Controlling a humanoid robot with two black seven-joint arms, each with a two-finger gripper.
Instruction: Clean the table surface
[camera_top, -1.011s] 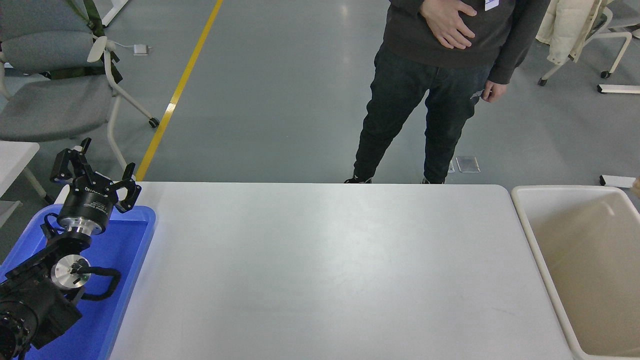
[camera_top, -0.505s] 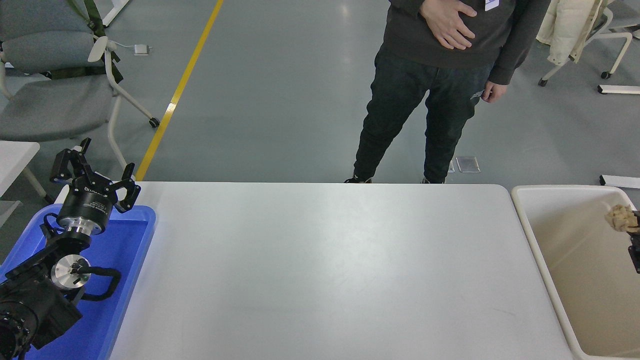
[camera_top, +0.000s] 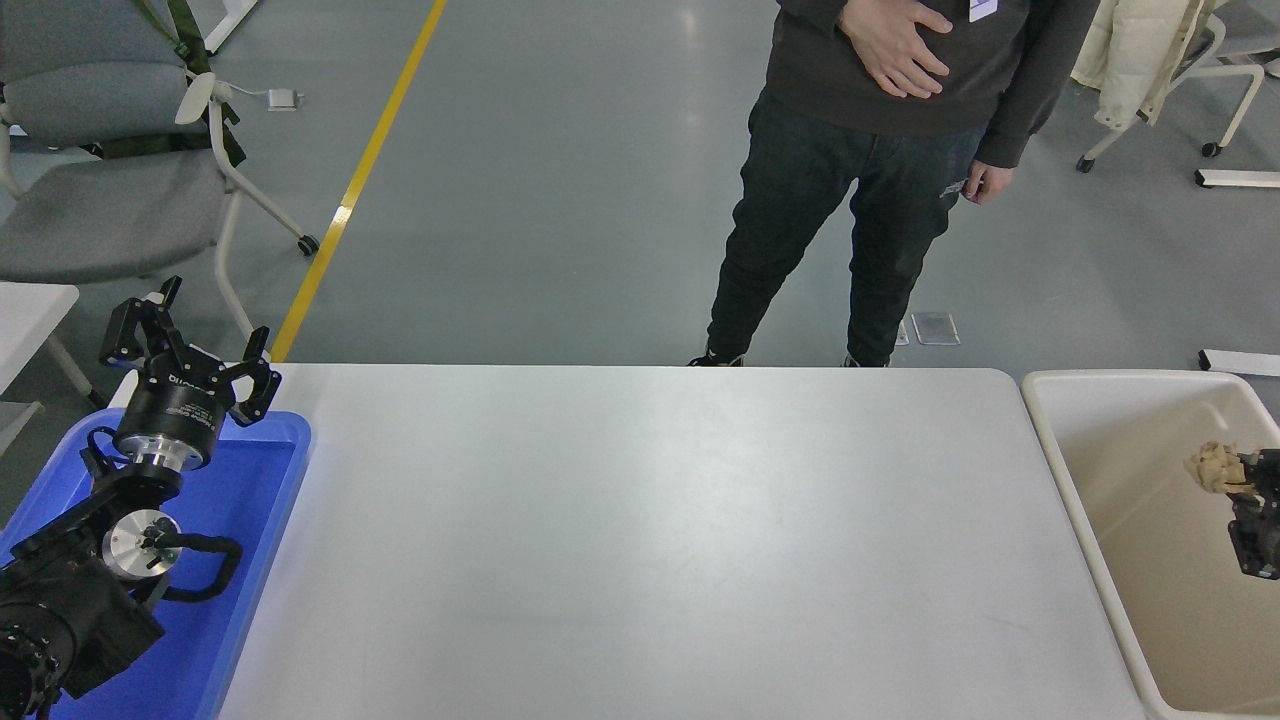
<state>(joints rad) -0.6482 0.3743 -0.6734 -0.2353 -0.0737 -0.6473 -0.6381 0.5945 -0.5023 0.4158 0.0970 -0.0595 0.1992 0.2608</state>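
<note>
Right claw (camera_top: 1228, 472) pinches a beige crumpled wad (camera_top: 1212, 464) over the beige bin (camera_top: 1060, 440), with the bare white worktop (camera_top: 650, 540) stretching wide to its left, while the left claw (camera_top: 190, 355) rests spread above the blue tray (camera_top: 270, 500).

Left arm parked, right arm at the edge

The left arm lies at the lower left, its gripper (camera_top: 190, 345) pointing away with fingers spread apart. Only the right gripper (camera_top: 1232, 472) shows at the right edge, reaching left, its fingers closed on a crumpled tan wad (camera_top: 1212, 466).
</note>
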